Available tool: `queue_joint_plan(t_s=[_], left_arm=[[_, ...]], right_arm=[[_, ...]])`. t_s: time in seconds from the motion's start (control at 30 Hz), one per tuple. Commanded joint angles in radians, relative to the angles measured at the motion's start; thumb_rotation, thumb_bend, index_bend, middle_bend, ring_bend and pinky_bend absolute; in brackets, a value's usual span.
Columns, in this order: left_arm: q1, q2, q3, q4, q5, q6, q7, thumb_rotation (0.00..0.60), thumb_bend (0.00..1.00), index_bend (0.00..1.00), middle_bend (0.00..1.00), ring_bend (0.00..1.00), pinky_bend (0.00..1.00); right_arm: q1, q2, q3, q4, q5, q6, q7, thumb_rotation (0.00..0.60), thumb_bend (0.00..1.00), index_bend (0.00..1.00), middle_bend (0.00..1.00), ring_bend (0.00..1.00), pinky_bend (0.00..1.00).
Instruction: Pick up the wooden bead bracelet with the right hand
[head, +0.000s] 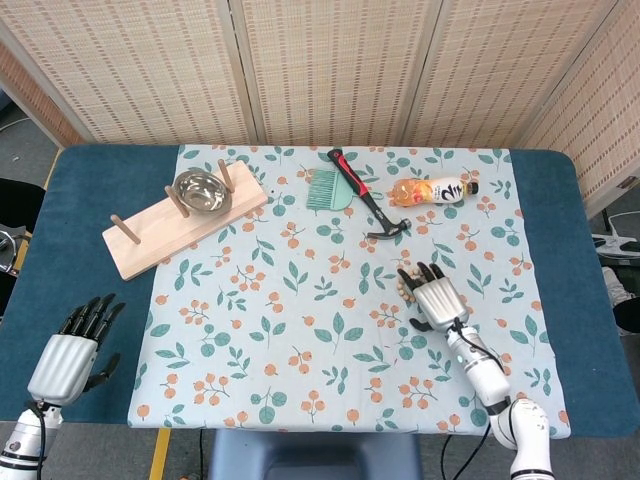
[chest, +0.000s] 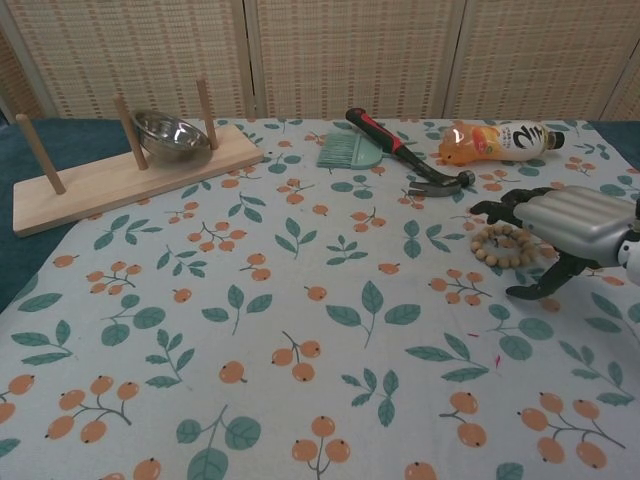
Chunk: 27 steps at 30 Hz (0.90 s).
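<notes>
Bracelet of wooden beads (chest: 504, 245) lies flat on the floral cloth (chest: 300, 300) of your counter (head: 90, 215), partly under your right hand (chest: 568, 222). That hand is spread, fingers (chest: 500, 207) splayed above the beads and thumb to the near side; it holds nothing. In the head view only a few beads show at the hand's left edge. Your left hand (head: 72, 355) is held above the blue counter edge at the near left, fingers extended and empty. On the wooden peg rack (head: 180, 225) a steel bowl (head: 201, 190) leans between pegs; you cannot see anything inside it. Beyond lie a green brush (head: 324, 190), a claw hammer (head: 368, 198) and an orange drink bottle (head: 432, 190) on its side.
</notes>
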Motion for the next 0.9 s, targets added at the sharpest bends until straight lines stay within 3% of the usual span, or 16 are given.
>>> queue_joint_plan(t_s=[0.03, 0.17, 0.27, 0.37, 0.47, 0.6, 0.7, 0.9], left_arm=[[0.000, 0.000, -0.001, 0.001, -0.002, 0.000, 0.001, 0.600, 0.41, 0.07, 0.00, 0.00, 0.16], [0.000, -0.001, -0.002, 0.002, -0.004, -0.001, 0.001, 0.600, 0.41, 0.07, 0.00, 0.00, 0.16], [-0.001, -0.002, -0.001, 0.000, -0.003, -0.003, 0.004, 0.600, 0.41, 0.07, 0.00, 0.00, 0.16], [0.002, -0.003, -0.003, 0.000, 0.005, 0.009, 0.005, 0.600, 0.41, 0.06, 0.00, 0.00, 0.16], [0.007, -0.002, -0.005, 0.004, 0.014, 0.031, -0.005, 0.600, 0.41, 0.02, 0.00, 0.00, 0.16], [0.009, -0.002, -0.008, 0.008, 0.017, 0.042, -0.011, 0.600, 0.41, 0.00, 0.00, 0.00, 0.16], [0.012, -0.015, -0.020, 0.037, 0.028, 0.072, -0.028, 0.600, 0.41, 0.00, 0.00, 0.00, 0.16], [0.010, -0.033, -0.020, 0.058, 0.040, 0.080, -0.028, 0.600, 0.41, 0.00, 0.00, 0.00, 0.14]], right_arm=[[-0.040, 0.035, -0.029, -0.074, -0.019, 0.035, 0.050, 0.413, 0.14, 0.00, 0.08, 0.00, 0.04], [-0.110, 0.113, -0.102, -0.221, -0.096, 0.132, 0.135, 0.406, 0.13, 0.00, 0.01, 0.00, 0.00], [-0.155, 0.148, -0.117, -0.318, -0.113, 0.159, 0.209, 0.406, 0.12, 0.00, 0.00, 0.00, 0.00], [-0.257, 0.151, -0.084, -0.439, -0.076, 0.101, 0.253, 0.407, 0.12, 0.00, 0.00, 0.00, 0.00], [-0.462, 0.138, -0.006, -0.553, 0.030, -0.087, 0.222, 0.406, 0.12, 0.00, 0.00, 0.00, 0.00], [-0.542, 0.131, 0.025, -0.565, 0.080, -0.176, 0.187, 0.403, 0.12, 0.00, 0.00, 0.00, 0.00], [-0.725, 0.107, 0.137, -0.503, 0.225, -0.364, 0.083, 0.404, 0.12, 0.00, 0.00, 0.00, 0.00], [-0.699, 0.102, 0.174, -0.424, 0.302, -0.428, 0.026, 0.407, 0.12, 0.00, 0.00, 0.00, 0.00]])
